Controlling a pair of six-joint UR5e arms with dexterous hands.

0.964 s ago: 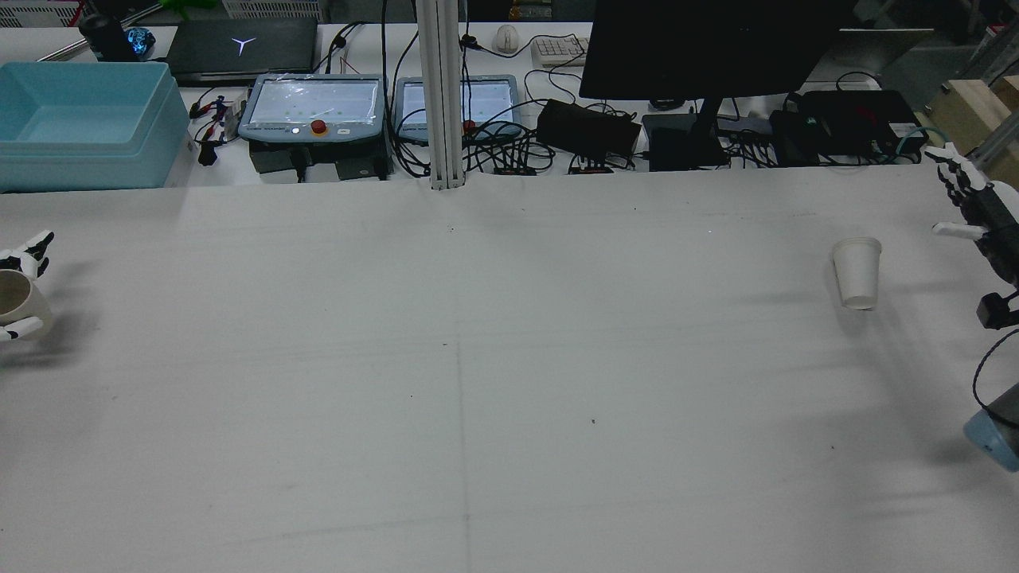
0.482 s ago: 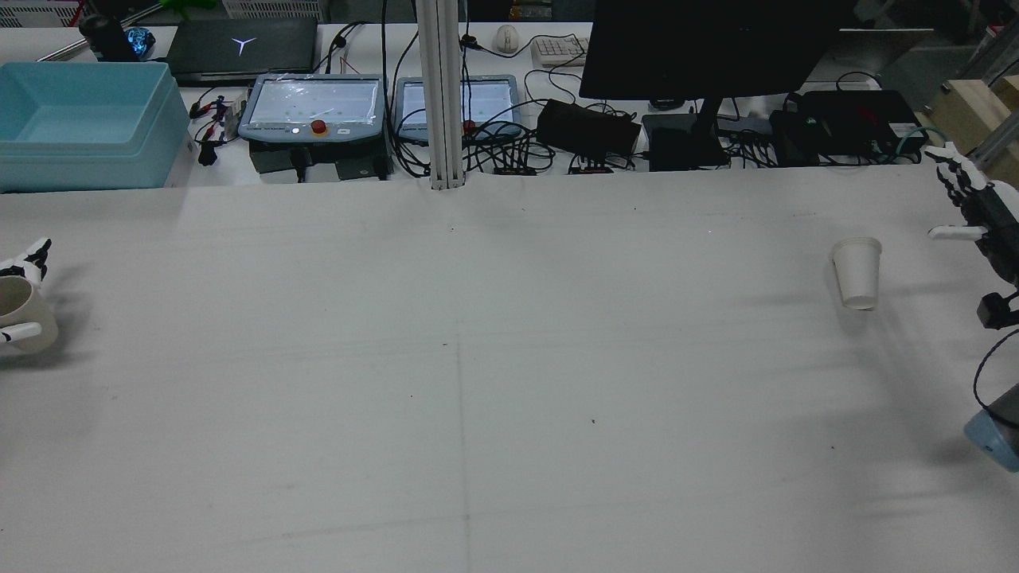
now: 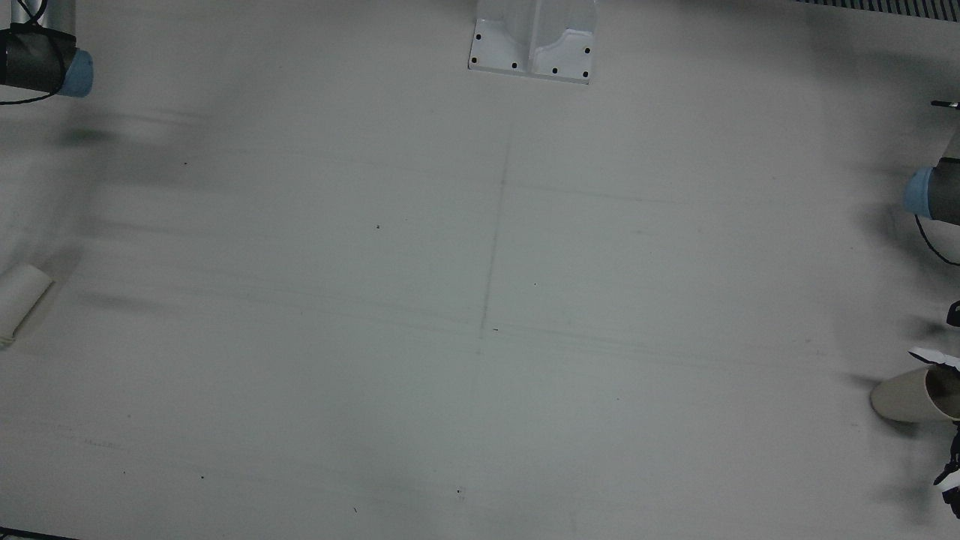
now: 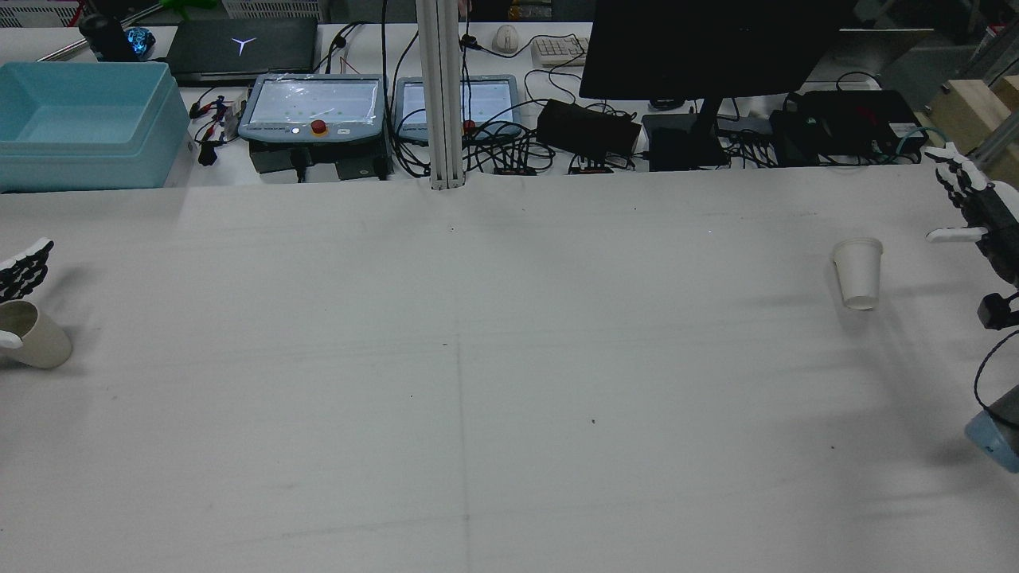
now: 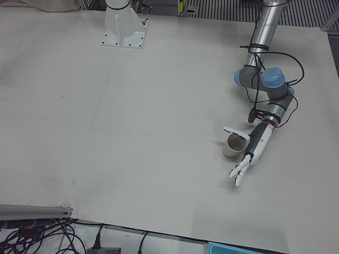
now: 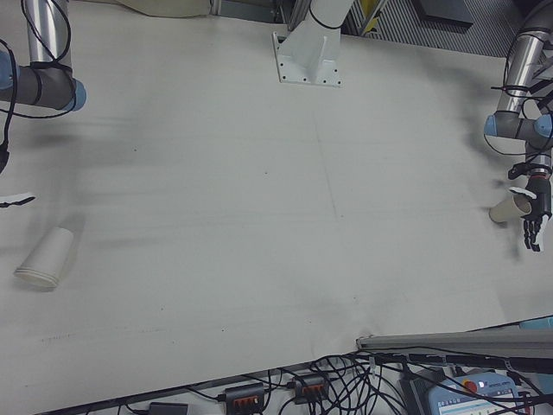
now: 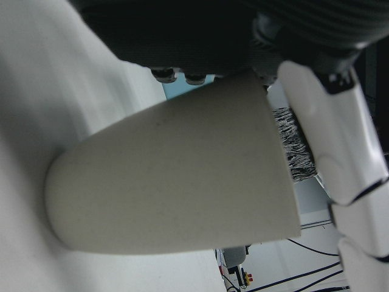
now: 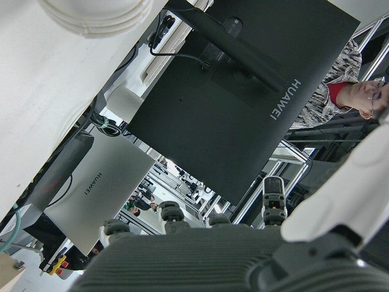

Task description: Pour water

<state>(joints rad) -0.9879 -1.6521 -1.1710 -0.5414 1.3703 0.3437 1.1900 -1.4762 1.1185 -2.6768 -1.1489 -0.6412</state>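
Observation:
A beige cup (image 4: pixel 37 337) sits tilted at the table's far left edge; it also shows in the left-front view (image 5: pixel 233 145) and fills the left hand view (image 7: pixel 170 182). My left hand (image 4: pixel 20 274) is open around it: fingers (image 5: pixel 241 172) stretched straight past it, thumb (image 5: pixel 233 130) by the rim. A white paper cup (image 4: pixel 857 273) lies on its side at the right, also seen in the right-front view (image 6: pixel 47 255). My right hand (image 4: pixel 975 211) is open with spread fingers, a short gap to the right of the white cup, not touching it.
A light blue bin (image 4: pixel 83 119), two teach pendants (image 4: pixel 314 107), a monitor (image 4: pixel 716 48) and cables line the far side behind the table. A metal post (image 4: pixel 440 95) stands at the middle back. A white mounting plate (image 3: pixel 532 41) lies near the robot side.
The beige cup has come down lower and a little inward, and the left hand's fingers have spread away from it. The right hand and white cup have barely moved.

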